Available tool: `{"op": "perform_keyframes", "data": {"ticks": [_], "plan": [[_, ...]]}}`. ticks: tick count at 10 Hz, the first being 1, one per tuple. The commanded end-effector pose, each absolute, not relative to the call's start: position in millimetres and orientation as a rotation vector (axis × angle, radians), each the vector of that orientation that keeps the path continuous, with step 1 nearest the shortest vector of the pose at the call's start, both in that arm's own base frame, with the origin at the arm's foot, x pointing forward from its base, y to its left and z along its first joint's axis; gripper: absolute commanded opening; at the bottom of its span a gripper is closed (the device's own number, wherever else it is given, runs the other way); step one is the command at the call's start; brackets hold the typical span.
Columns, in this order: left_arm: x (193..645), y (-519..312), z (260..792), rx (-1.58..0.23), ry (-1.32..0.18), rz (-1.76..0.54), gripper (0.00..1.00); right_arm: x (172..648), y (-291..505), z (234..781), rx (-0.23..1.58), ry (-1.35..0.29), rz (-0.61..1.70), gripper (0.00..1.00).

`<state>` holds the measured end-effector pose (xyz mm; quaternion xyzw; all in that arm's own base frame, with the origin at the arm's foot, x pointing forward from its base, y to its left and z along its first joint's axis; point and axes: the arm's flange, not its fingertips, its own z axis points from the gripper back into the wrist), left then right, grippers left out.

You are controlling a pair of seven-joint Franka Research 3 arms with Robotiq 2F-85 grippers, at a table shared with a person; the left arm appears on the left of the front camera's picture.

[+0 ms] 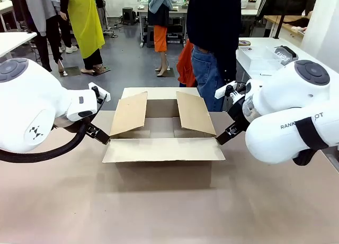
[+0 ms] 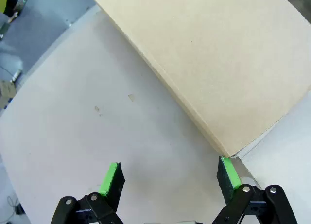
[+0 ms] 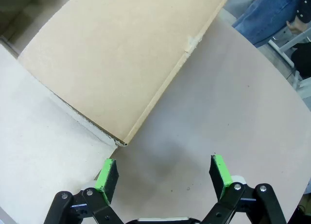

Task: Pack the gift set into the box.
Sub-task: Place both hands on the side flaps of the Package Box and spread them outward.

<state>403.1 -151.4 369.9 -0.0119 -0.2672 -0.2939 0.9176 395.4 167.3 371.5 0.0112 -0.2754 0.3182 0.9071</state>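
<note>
Box (image 1: pixel 163 135), front view: it sits mid-table with all four top flaps open. The near flap is folded out flat toward the robot, and the two side flaps stand up at a slant. The left gripper (image 1: pixel 98 133) is low at the box's near left corner and the right gripper (image 1: pixel 226 134) is low at its near right corner, so the carton lies between them. Both arms come in bent, with wrists angled down and inward. A person (image 1: pixel 212 48) stands at the far edge of the table (image 1: pixel 159 212), just behind the box.

Left wrist view: the left gripper (image 2: pixel 170 178) has its jaws spread wide and holds nothing. A flap of the box (image 2: pixel 218 54) fills the upper right. Its corner ends just beyond the green pad (image 2: pixel 228 173) at picture right, and I cannot tell whether they touch. Bare table (image 2: pixel 97 136) lies between the pads.

Right wrist view: the right gripper (image 3: pixel 164 173) also has its jaws wide apart and holds nothing. A box flap (image 3: pixel 121 54) fills the upper left, and its corner sits just above the picture-left pad (image 3: pixel 107 174) with a small gap. The open table (image 3: pixel 218 112) lies ahead of the fingers. The person's jeans (image 3: pixel 267 15) show at top right.
</note>
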Motion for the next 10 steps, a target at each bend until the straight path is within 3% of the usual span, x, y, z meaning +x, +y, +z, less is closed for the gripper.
{"op": "perform_keyframes", "data": {"ticks": [1,8,10], "plan": [[403,-151,370,-0.024,-0.551,-0.605,1.0,395,167,372,0.024,-0.569,0.657,1.0],[403,-151,370,-0.025,-0.55,-0.605,1.0,387,157,387,0.004,-0.581,0.687,1.0],[355,-119,420,-0.055,-0.551,-0.685,1.0,360,130,436,0.032,-0.584,0.678,1.0]]}}
